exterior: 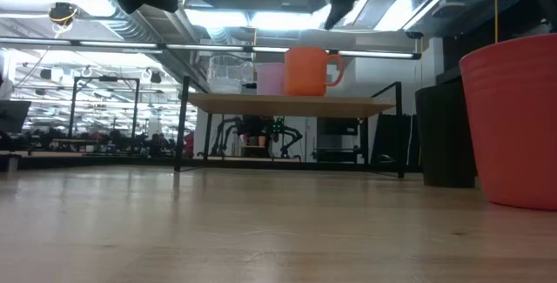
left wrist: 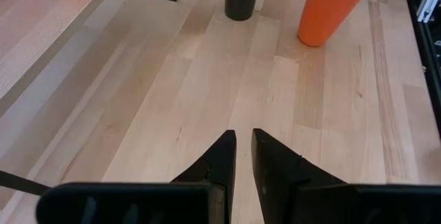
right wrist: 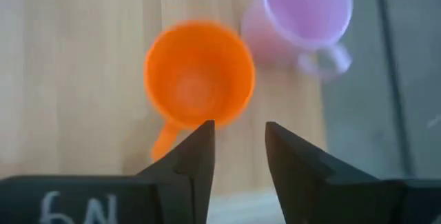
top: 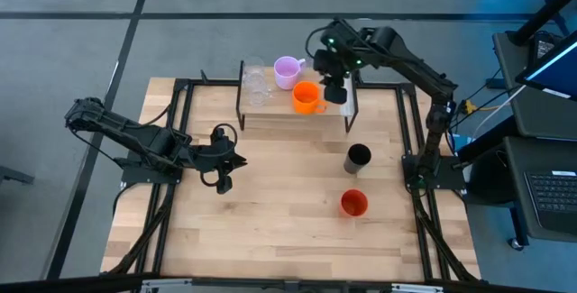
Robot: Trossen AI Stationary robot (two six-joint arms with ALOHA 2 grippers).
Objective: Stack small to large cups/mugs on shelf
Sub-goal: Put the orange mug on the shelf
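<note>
Orange handled mug (top: 307, 96) sits upright on the shelf (top: 270, 114) mid-board, lilac mug (top: 288, 71) just beside it, clear glasses (top: 256, 82) toward the far end. Right gripper (right wrist: 238, 151) hovers above, fingers parted, empty. Left gripper (left wrist: 244, 156), fingers nearly together, waits over the bench; black cup (top: 358, 157) and orange-red cup (top: 353, 204) stand near its right edge.

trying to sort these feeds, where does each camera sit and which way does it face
High view: above the table, facing straight down; shows both arms, left tool over the bare tabletop and right tool over the shelf.
Low view: at tabletop height, facing level across to the shelf; arm parts hang along the top edge.
Left wrist view: on the left arm, facing the bare tabletop; its own nearly shut fingers show.
Right wrist view: on the right arm, facing down at the shelf; its own parted fingers show.
Shared: the orange handled mug beside the lilac mug.
</note>
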